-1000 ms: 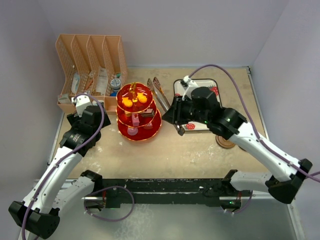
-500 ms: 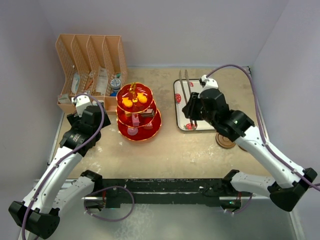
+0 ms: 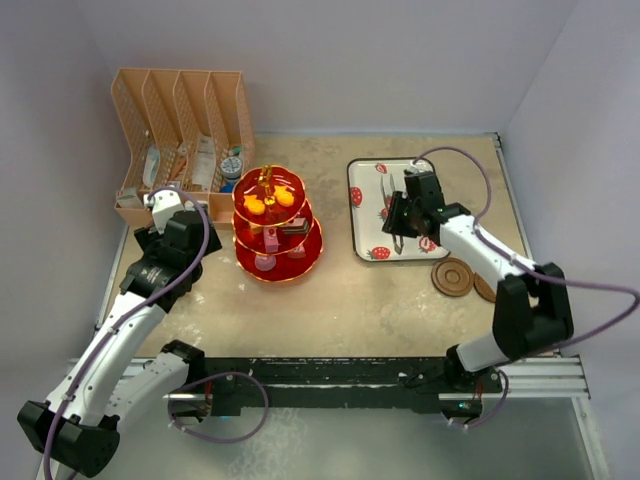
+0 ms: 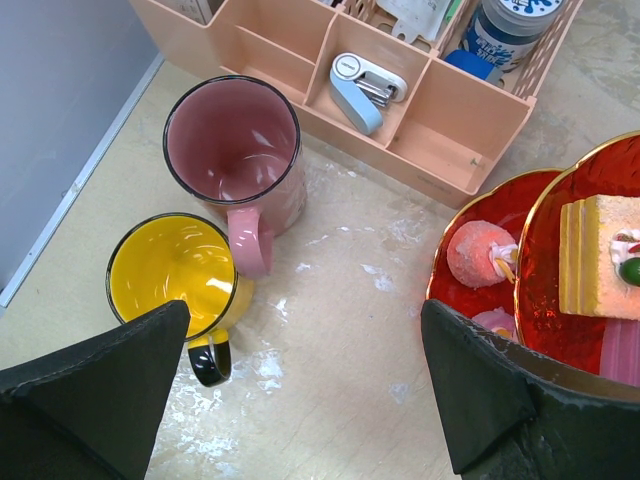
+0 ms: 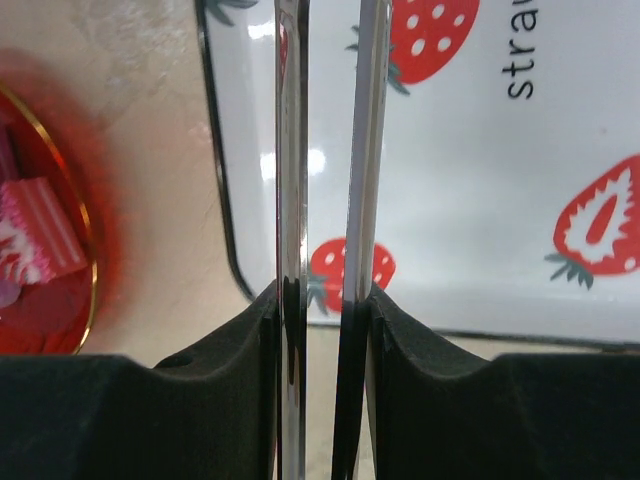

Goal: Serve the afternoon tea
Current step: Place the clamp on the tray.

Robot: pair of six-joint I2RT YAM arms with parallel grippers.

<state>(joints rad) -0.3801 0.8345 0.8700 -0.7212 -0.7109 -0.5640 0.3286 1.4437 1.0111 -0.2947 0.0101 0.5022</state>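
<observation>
One sand-coloured bench (image 3: pixel 380 300), one peach plastic four-slot organiser (image 3: pixel 215 100), one red translucent three-tier stand with gold rims (image 3: pixel 300 262), one white strawberry-print tray (image 3: pixel 368 215), two mugs, two brown round coasters (image 3: pixel 452 277) and one pair of metal tongs (image 5: pixel 290 150) are counted.

Bare bench is left in front of the stand and the tray. The organiser is set at the far left, and the stand is placed just right of it, apart from the tray. The pink mug (image 4: pixel 235 150) and the yellow mug (image 4: pixel 175 270) are stood just beside each other near the bench's left edge.

A pale blue stapler (image 4: pixel 362 85) is kept in the organiser. Small toy cakes (image 3: pixel 255 206) are spread over the stand's tiers.

The left claw (image 4: pixel 300 320) is held wide apart over bare bench between mugs and stand, nothing gripped. The tongs are clamped in the right claw (image 5: pixel 320 300) above the tray.
</observation>
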